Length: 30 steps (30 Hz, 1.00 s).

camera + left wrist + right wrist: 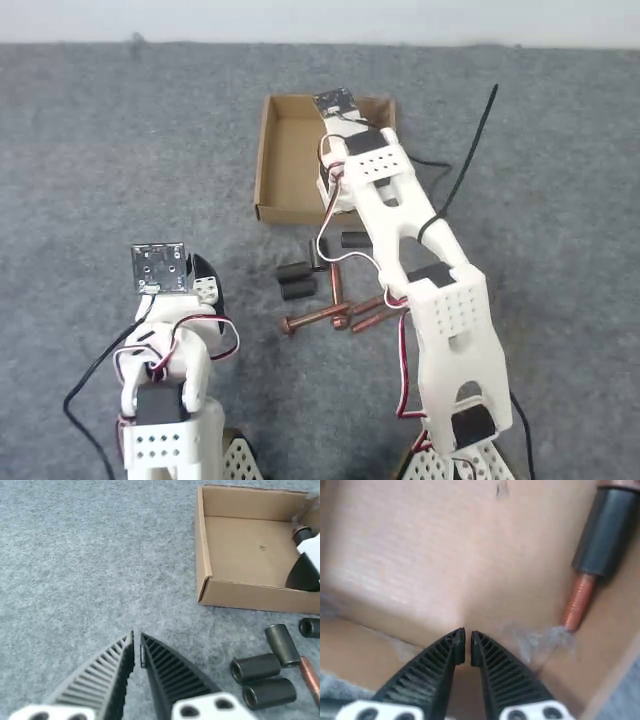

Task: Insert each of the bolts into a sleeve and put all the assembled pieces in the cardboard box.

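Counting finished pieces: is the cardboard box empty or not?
Not empty. The cardboard box holds one assembled piece, a black sleeve with a copper bolt poking out, on its floor.

Grey felt surface (100,150) runs to a pale wall (300,20).

No legible text, label, number or sign for you to record in any view. The one item for your notes: the box (250,596) has a small dark mark (261,547) on its floor, and it is too small to read as a letter, figure or symbol.
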{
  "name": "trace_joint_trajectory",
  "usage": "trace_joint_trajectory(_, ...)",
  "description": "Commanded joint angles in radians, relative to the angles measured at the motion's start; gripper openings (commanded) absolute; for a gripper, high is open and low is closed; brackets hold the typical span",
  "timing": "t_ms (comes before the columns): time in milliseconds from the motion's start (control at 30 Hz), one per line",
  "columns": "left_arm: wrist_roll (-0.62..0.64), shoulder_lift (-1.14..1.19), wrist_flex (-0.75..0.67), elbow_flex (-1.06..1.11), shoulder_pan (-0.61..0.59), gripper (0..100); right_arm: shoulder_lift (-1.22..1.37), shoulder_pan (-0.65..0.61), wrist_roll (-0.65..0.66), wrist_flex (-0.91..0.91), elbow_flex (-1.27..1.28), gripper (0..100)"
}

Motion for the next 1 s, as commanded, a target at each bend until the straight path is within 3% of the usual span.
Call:
trace_joint_trajectory(0,-0.008,0.017,-0.021,-0.008,-0.006,2,-0.038,0.001,0.014,0.077,-0.060,0.7)
trace_joint_trajectory(300,-0.008,0.017,-0.025,-0.008,-0.006,2,-0.054,-0.002,0.003,0.265,-0.058,0.6)
trace_joint_trajectory(600,-0.008,0.017,-0.021,-0.008,-0.006,2,-0.094,0.004,-0.180,0.340,-0.029,0.6)
trace_joint_trajectory(733,-0.008,0.017,-0.021,-0.008,-0.006,2,-0.199,0.015,-0.244,0.269,0.135,0.6)
trace_joint_trajectory(967,-0.008,0.017,-0.025,-0.008,-0.006,2,-0.527,0.007,-0.244,-0.008,0.560,0.6)
